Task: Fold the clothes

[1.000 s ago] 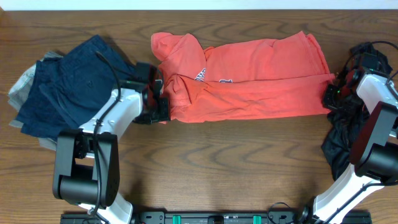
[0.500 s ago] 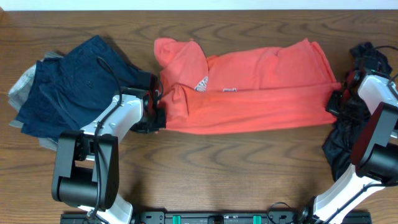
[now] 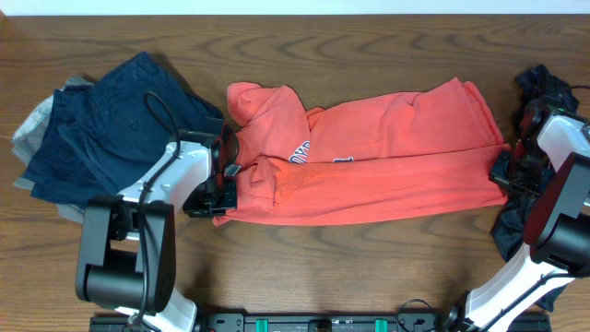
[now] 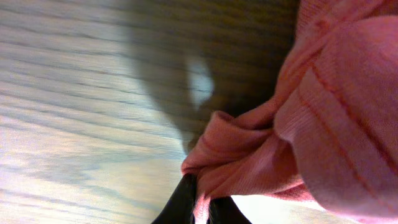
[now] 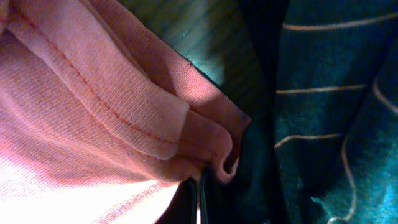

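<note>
Two arms hold the orange sweatshirt (image 3: 387,166) stretched across the middle of the surface (image 3: 350,277); navy clothes (image 3: 101,129) lie at the left edge. The left end effector (image 3: 221,189) pinches the hood-side end, the right end effector (image 3: 502,173) pinches the hem — a lengthwise fold seems in hand. Next, both should probably let go of the sweatshirt. The white chest print (image 3: 300,152) is too small to read.

Coral hoodie (image 3: 387,157) lies stretched sideways, folded lengthwise, navy garment (image 3: 101,129) rumpled beside its hood.
</note>
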`<state>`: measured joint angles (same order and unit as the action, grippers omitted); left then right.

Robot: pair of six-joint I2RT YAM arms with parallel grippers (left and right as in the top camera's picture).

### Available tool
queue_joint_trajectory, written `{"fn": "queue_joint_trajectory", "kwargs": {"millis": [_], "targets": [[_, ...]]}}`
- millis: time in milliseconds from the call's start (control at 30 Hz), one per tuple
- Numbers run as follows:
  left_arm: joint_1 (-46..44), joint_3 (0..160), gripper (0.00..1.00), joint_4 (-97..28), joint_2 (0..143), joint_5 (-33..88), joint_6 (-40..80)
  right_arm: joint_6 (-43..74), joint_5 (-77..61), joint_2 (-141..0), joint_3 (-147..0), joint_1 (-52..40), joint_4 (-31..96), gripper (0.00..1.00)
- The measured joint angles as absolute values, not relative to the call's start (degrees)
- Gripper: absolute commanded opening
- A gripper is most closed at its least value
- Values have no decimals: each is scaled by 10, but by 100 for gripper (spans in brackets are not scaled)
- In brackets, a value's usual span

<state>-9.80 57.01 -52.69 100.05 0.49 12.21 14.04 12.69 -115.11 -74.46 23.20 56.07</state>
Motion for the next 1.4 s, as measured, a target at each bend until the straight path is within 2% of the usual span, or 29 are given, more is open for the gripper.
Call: {"fn": "queue_joint_trajectory", "kwargs": {"millis": [233,333,433,500,600,767,967,1200,1300,1333,1400], "targets": [[-94,570,17,-527,949,-37,123,143,142,-1145,-737,233,569,3],[-90,570,29,-527,923,-47,123,145,148,-1138,-735,237,570,7],[-87,570,36,-528,889,-43,130,145,145,-1128,-735,243,568,13],[-87,570,43,-524,867,-18,134,141,127,-1119,-735,246,561,17],[-90,570,47,-500,839,38,137,129,79,-1095,-740,246,559,20],[-119,570,51,-468,834,109,137,119,30,-1028,-755,235,557,36],[-168,570,52,-464,874,139,175,115,-4,-942,-762,229,562,39],[-221,569,52,-437,943,168,231,115,-15,-934,-762,229,570,39],[-242,568,51,-407,961,176,242,115,-16,-934,-762,229,572,39],[-246,568,43,-394,965,177,243,115,-16,-934,-762,229,572,39],[-250,568,9,-365,973,180,251,115,-16,-934,-762,229,573,38]]}}
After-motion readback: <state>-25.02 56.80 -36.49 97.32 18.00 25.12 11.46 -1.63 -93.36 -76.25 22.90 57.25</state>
